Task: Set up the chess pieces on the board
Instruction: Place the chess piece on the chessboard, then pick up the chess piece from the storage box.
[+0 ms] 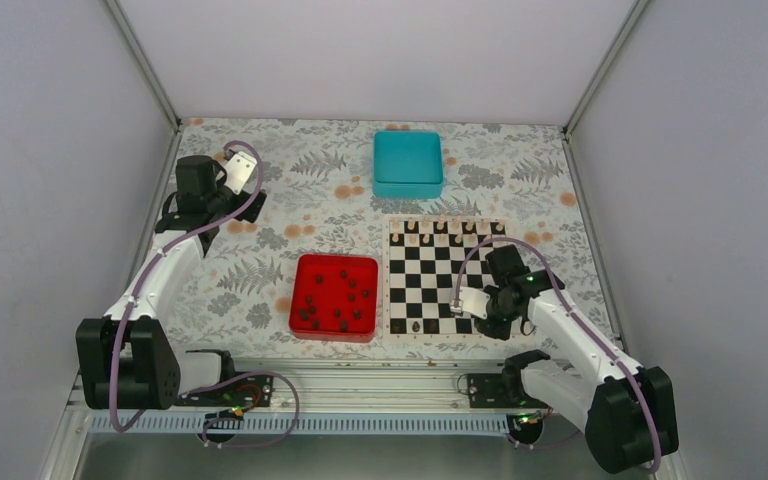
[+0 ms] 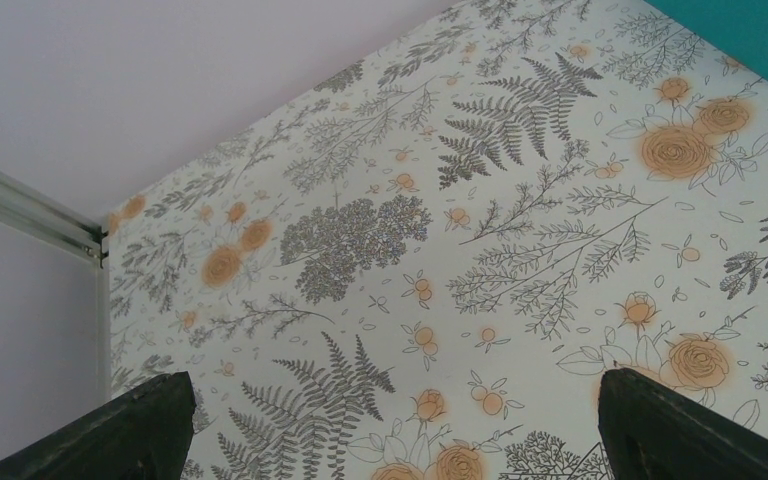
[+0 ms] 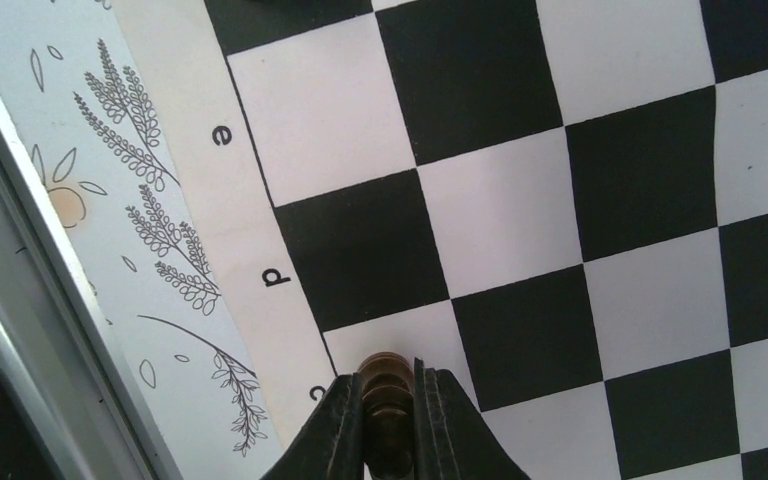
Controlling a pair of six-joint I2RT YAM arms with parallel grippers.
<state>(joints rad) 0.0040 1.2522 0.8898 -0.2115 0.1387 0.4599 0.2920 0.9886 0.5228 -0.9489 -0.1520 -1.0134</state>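
The board [image 1: 430,285] lies at 3 o'clock of the red tray [image 1: 336,258], where most dark pieces [image 1: 351,295] lie. The left gripper [image 2: 392,400] hangs wide and empty at 10 o'clock of the tray. The right gripper [image 3: 390,400] pinches one dark piece [image 3: 384,362] above the near row, by the letter c. It is best to lower it straight, centre it on the square, and release only when it stands.

The board [image 1: 447,277] is lying just right of the tray [image 1: 334,258], with the box [image 1: 408,163] sitting behind the board, apart. Chess pieces [image 1: 338,298] are lying scattered in the tray, and some are standing on the board's near row. Other pieces [image 1: 450,226] are lining its far edge. The right gripper [image 3: 390,395] is hanging over the board's near edge, pinching a chess piece [image 3: 388,368].
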